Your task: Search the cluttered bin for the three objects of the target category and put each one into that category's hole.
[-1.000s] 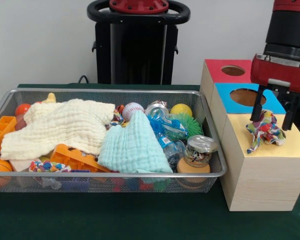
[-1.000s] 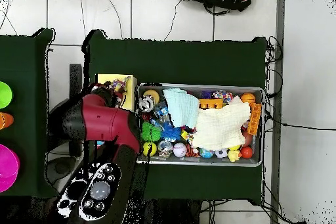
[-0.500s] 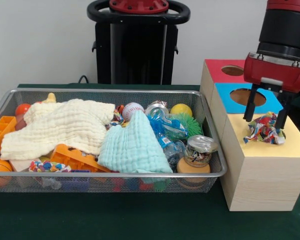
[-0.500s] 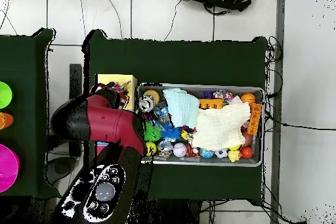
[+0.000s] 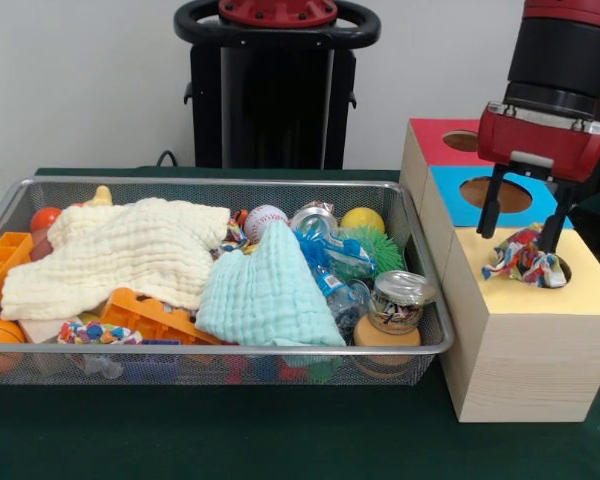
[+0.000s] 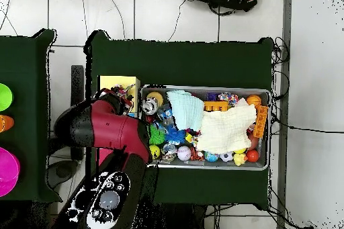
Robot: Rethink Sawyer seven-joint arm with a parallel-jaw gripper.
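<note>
Hovering over the yellow hole, gripper fingers apart; rope toy is snagging the rim, needing a downward nudge.

Bench has a dark green cover. Black stand sits behind it at 12 o'clock in front view. Overhead: second green bench at 9 o'clock, carrying green, orange and magenta round items at its edge. Cables run over the tiled floor.
</note>
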